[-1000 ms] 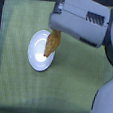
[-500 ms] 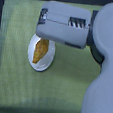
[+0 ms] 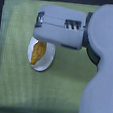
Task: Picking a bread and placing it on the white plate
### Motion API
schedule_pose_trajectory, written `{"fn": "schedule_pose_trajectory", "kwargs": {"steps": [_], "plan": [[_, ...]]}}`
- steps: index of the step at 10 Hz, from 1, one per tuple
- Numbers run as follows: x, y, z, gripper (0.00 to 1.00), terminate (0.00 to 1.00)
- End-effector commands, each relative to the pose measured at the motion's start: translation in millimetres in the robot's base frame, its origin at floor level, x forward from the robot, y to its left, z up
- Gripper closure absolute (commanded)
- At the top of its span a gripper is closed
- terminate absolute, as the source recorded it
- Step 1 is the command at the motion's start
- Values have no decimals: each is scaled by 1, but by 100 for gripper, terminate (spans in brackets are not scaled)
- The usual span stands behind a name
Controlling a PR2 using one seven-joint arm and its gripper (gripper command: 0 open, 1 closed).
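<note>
The white plate (image 3: pixel 48 61) sits on the green cloth, left of centre in the exterior view. The golden-brown bread (image 3: pixel 38 53) is over the plate's left half, slanted, and its upper end runs up under my gripper (image 3: pixel 42 39). My gripper's grey body hangs right above the plate's top edge and covers it. That body hides the fingertips, so the frame does not show whether they grip the bread or whether the bread rests on the plate.
A green cloth (image 3: pixel 10 72) covers the table. Its dark edges run along the exterior view's left and bottom. My large grey arm (image 3: pixel 103 73) fills the exterior view's right side and hides the cloth there.
The bread went from hanging over the plate's right part to a place over the plate's left half. My gripper moved towards the exterior view's left and came lower over the plate.
</note>
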Motion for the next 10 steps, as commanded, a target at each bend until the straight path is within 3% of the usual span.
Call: {"fn": "schedule_pose_trajectory", "kwargs": {"steps": [1,10], "plan": [[1,4,-10,0,0],[2,12,-14,0,0]]}}
